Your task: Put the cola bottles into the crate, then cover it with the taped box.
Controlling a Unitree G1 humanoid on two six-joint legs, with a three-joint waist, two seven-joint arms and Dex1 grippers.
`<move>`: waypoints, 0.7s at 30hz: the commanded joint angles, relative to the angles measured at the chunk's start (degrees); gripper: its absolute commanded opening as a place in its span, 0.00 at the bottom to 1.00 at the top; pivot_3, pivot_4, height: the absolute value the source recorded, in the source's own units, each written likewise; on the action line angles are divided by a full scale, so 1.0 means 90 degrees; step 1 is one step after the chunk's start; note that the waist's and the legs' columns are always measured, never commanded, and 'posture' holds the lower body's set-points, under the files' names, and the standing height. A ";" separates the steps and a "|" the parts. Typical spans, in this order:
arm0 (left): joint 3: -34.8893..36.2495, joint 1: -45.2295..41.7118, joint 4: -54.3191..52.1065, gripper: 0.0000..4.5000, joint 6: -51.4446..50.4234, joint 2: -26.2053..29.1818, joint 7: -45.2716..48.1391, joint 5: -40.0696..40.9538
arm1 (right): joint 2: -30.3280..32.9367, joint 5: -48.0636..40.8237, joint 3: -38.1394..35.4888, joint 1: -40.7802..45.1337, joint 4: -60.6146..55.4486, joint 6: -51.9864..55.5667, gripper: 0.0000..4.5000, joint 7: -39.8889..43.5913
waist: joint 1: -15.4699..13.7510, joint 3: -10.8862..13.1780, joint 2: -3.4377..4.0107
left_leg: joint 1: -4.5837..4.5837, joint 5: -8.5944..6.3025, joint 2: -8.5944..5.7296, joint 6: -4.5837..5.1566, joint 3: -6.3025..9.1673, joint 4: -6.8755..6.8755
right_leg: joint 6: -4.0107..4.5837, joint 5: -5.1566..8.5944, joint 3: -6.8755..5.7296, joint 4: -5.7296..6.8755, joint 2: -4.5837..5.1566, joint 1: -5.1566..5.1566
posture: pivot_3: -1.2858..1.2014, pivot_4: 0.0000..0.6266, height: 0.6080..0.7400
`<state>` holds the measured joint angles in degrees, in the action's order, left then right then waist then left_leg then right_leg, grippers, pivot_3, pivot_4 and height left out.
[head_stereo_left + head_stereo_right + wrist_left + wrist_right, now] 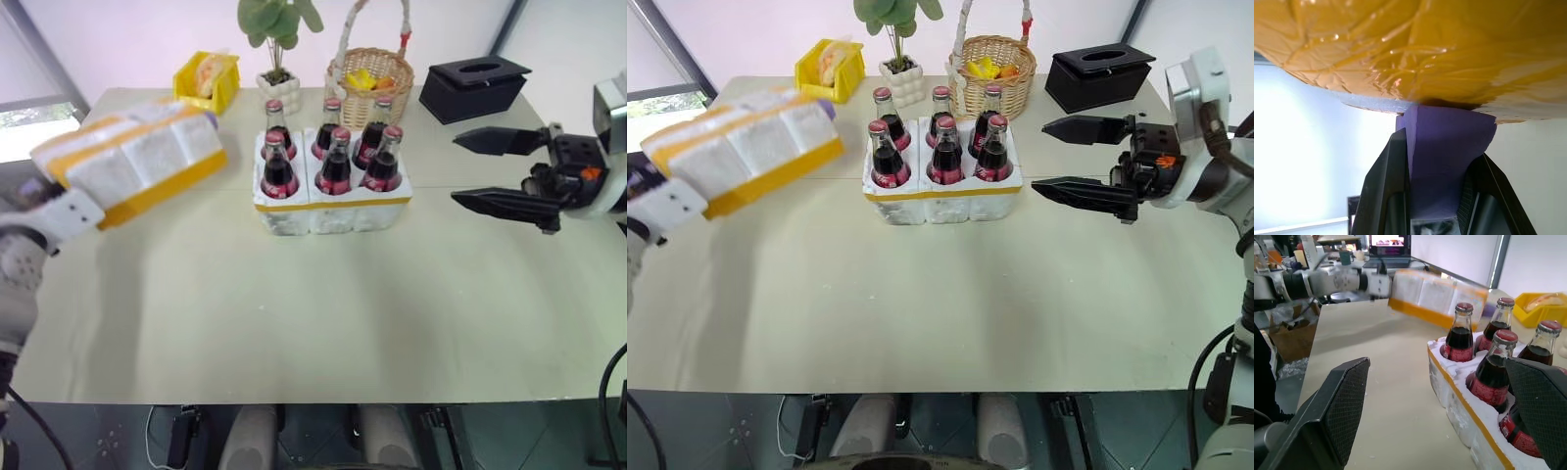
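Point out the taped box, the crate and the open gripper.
taped box [147,157], left eye view, on its white top face between the yellow bands.
crate [333,211], left eye view, on its white front wall below the yellow strip.
right gripper [468,168], left eye view, midway between its two black fingertips.

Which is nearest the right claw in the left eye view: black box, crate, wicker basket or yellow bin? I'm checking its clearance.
From the right claw:
1. black box, just behind it
2. crate, toward the table's middle
3. wicker basket, behind the crate
4. yellow bin, far back left

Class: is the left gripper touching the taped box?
Touching. Left wrist view: left gripper fingers pinch the purple flap of the taped box.
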<state>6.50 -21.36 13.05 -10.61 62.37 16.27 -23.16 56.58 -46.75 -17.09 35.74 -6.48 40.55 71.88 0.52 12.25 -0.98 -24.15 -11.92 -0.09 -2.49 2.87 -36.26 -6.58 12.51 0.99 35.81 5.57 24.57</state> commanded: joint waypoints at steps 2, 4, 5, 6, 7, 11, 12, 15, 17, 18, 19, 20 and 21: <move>-0.0114 -0.1607 0.0173 0.12 0.0494 0.0490 0.0404 0.0012 | 0.0261 0.0003 -0.0252 -0.0069 0.0120 0.0048 1.00 -0.0010 | 0.0005 -0.0002 -0.0003 | -0.0010 0.0000 -0.0001 0.0000 -0.0001 -0.0005 | -0.0002 -0.0001 0.0001 -0.0008 0.0000 0.0000 | 0.52 0.24 1.00; -0.0376 -0.2282 0.0333 0.12 0.0662 0.0440 0.0630 -0.0024 | 0.0278 0.0030 -0.0299 -0.0137 0.0111 0.0008 1.00 -0.0040 | 0.0022 -0.0002 -0.0001 | -0.0010 0.0000 -0.0004 0.0000 -0.0008 -0.0003 | -0.0016 -0.0009 0.0005 -0.0018 0.0001 -0.0004 | 0.52 0.24 1.00; -0.0509 -0.2622 0.0391 0.12 0.0753 0.0368 0.0748 -0.0039 | 0.0259 0.0100 -0.0309 -0.0186 0.0077 -0.0078 1.00 -0.0100 | 0.0027 -0.0002 -0.0001 | -0.0010 0.0001 -0.0004 0.0001 -0.0010 -0.0001 | -0.0026 -0.0014 0.0005 -0.0020 0.0001 -0.0004 | 0.52 0.24 1.00; -0.0595 -0.2837 0.0438 0.12 0.0817 0.0317 0.0825 -0.0049 | 0.0244 0.0151 -0.0314 -0.0219 0.0051 -0.0143 1.00 -0.0144 | 0.0035 -0.0002 -0.0001 | -0.0008 0.0001 -0.0004 0.0001 -0.0011 0.0000 | -0.0031 -0.0016 0.0006 -0.0020 0.0001 -0.0004 | 0.52 0.24 1.00; -0.0714 -0.3121 0.0397 0.12 0.0870 0.0192 0.0958 -0.0022 | 0.0232 0.0189 -0.0328 -0.0279 0.0021 -0.0183 1.00 -0.0190 | 0.0044 -0.0002 -0.0001 | -0.0006 0.0001 -0.0004 0.0001 -0.0012 0.0000 | -0.0032 -0.0015 0.0006 -0.0016 0.0001 -0.0003 | 0.52 0.24 1.00; -0.1077 -0.3687 0.0076 0.12 0.0963 -0.0264 0.1462 0.0045 | 0.0218 0.0259 -0.0364 -0.0461 -0.0033 -0.0283 1.00 -0.0275 | 0.0049 -0.0002 -0.0002 | -0.0006 0.0001 -0.0003 0.0002 -0.0010 -0.0007 | -0.0033 -0.0014 0.0006 0.0001 0.0000 -0.0002 | 0.52 0.24 1.00; -0.1172 -0.3716 -0.0057 0.12 0.0970 -0.0387 0.1576 0.0039 | 0.0208 0.0248 -0.0378 -0.0483 -0.0039 -0.0287 1.00 -0.0296 | 0.0060 -0.0002 -0.0002 | -0.0006 0.0002 -0.0003 0.0002 -0.0010 -0.0012 | -0.0034 -0.0014 0.0006 0.0002 -0.0001 -0.0002 | 0.52 0.24 1.00; -0.1366 -0.3796 -0.0349 0.12 0.0974 -0.0761 0.1708 -0.0031 | 0.0174 0.0169 -0.0426 -0.0507 -0.0070 -0.0259 1.00 -0.0343 | 0.0063 -0.0002 -0.0002 | -0.0006 0.0002 -0.0003 0.0002 -0.0012 -0.0019 | -0.0034 -0.0014 0.0010 0.0008 0.0000 -0.0002 | 0.52 0.24 1.00; -0.1510 -0.3869 -0.0462 0.12 0.1002 -0.1030 0.1675 -0.0147 | 0.0140 0.0135 -0.0433 -0.0512 -0.0088 -0.0251 1.00 -0.0387 | 0.0045 -0.0001 -0.0002 | -0.0008 0.0002 -0.0003 0.0002 -0.0010 -0.0027 | -0.0036 -0.0013 0.0009 0.0016 0.0000 -0.0002 | 0.52 0.24 1.00; -0.1579 -0.3874 -0.0515 0.12 0.1027 -0.1134 0.1675 -0.0191 | 0.0128 0.0140 -0.0428 -0.0523 -0.0095 -0.0263 1.00 -0.0403 | 0.0045 -0.0001 -0.0002 | -0.0011 0.0002 -0.0004 0.0002 -0.0009 -0.0032 | -0.0037 -0.0012 0.0009 0.0018 -0.0001 -0.0002 | 0.52 0.24 1.00; -0.1617 -0.3853 -0.0578 0.12 0.1044 -0.1229 0.1680 -0.0207 | 0.0116 0.0144 -0.0425 -0.0541 -0.0107 -0.0273 1.00 -0.0417 | 0.0049 -0.0001 -0.0002 | -0.0012 0.0002 -0.0004 0.0002 -0.0009 -0.0036 | -0.0037 -0.0012 0.0010 0.0020 -0.0001 -0.0002 | 0.52 0.24 1.00; -0.1657 -0.3823 -0.0650 0.12 0.1083 -0.1315 0.1678 -0.0241 | 0.0103 0.0140 -0.0431 -0.0553 -0.0115 -0.0277 1.00 -0.0430 | 0.0054 -0.0001 -0.0002 | -0.0014 0.0001 -0.0004 0.0002 -0.0009 -0.0040 | -0.0037 -0.0012 0.0010 0.0020 -0.0001 -0.0002 | 0.52 0.24 1.00; -0.1691 -0.3793 -0.0702 0.12 0.1121 -0.1382 0.1679 -0.0274 | 0.0088 0.0121 -0.0445 -0.0559 -0.0118 -0.0264 1.00 -0.0450 | 0.0054 -0.0001 -0.0002 | -0.0015 0.0001 -0.0004 0.0002 -0.0009 -0.0042 | -0.0037 -0.0012 0.0010 0.0021 -0.0001 -0.0002 | 0.52 0.24 1.00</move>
<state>-9.65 -54.30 8.90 -1.47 49.56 31.85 -24.80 57.36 -44.25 -18.67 30.29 -6.07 38.80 68.08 1.01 12.24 -1.01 -24.28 -11.91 -0.12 -2.47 2.80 -36.65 -6.92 12.40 1.08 36.01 5.56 24.55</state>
